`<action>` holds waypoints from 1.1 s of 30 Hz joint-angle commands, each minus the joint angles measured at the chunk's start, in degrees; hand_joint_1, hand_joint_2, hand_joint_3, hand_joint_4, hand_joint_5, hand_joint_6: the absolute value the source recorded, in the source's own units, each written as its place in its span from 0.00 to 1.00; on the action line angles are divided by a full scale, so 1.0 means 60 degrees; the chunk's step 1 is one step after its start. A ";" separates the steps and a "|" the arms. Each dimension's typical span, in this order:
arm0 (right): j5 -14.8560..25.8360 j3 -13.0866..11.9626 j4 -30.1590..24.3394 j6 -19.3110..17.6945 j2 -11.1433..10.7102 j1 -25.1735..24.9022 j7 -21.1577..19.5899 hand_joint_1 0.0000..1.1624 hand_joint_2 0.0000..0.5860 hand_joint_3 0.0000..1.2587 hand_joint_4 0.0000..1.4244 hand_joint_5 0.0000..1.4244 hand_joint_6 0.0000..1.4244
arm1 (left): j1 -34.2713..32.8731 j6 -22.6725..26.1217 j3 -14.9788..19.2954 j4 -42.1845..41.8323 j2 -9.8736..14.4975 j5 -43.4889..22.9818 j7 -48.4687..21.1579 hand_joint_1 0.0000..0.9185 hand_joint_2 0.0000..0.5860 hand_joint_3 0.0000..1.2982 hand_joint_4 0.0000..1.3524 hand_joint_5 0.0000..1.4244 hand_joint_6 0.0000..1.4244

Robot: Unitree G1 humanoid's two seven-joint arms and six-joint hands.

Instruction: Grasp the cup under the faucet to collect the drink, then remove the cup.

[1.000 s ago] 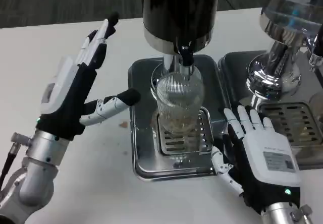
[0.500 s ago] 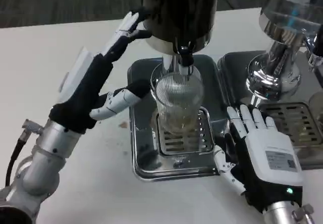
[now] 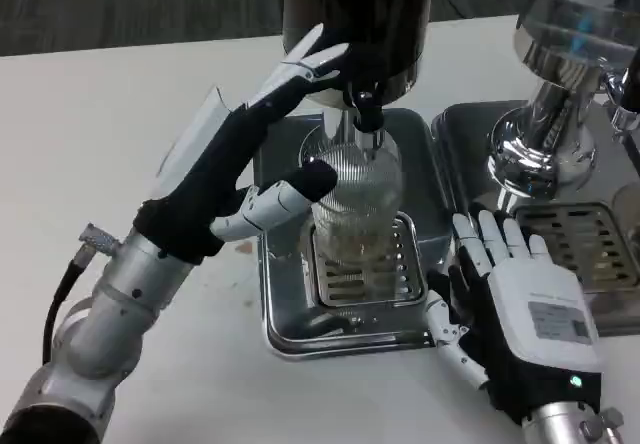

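A clear ribbed cup (image 3: pixel 360 199) stands upright on the grate of a steel drip tray (image 3: pixel 285 314), directly under the black faucet (image 3: pixel 367 114) of a dark dispenser (image 3: pixel 355 19). A little pale liquid shows at the cup's bottom. My left hand (image 3: pixel 240 164) reaches in from the left, with its thumb in front of the cup's left side and its fingers stretched up beside the dispenser's base; a closed grip is not evident. My right hand (image 3: pixel 510 299) lies open and flat, palm down, at the tray's right edge, apart from the cup.
A second dispenser with a chrome base (image 3: pixel 545 154) stands on its own drip tray (image 3: pixel 590 249) at the right, close behind my right hand. White table (image 3: pixel 100 144) stretches to the left of the tray.
My left arm has swung right from the open table to the cup; its thumb is now in front of the cup's side. The right hand has barely moved.
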 commanded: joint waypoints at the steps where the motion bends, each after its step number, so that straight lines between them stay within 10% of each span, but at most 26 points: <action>1: 0.0036 -0.0007 -0.0074 0.0054 0.0060 0.0096 0.0040 0.00 0.87 0.05 0.00 0.00 0.00 | -0.0037 -0.0048 0.0014 -0.0268 -0.0146 -0.0259 -0.0493 0.00 0.24 0.19 0.06 0.21 0.12; 15: -0.0045 -0.0021 -0.0160 0.0119 0.0172 0.0247 -0.0086 0.00 0.87 0.05 0.00 0.00 0.00 | 0.0090 0.0043 -0.0105 -0.0877 -0.0161 -0.0692 -0.1805 0.00 0.24 0.19 0.07 0.25 0.18; 33: 0.0008 -0.0081 -0.0025 0.0093 0.0237 0.0146 -0.0096 0.00 0.85 0.05 0.00 0.00 0.00 | 0.0137 -0.0363 0.0182 -0.1309 0.0238 0.1546 -0.0692 0.00 0.24 0.23 0.10 0.26 0.20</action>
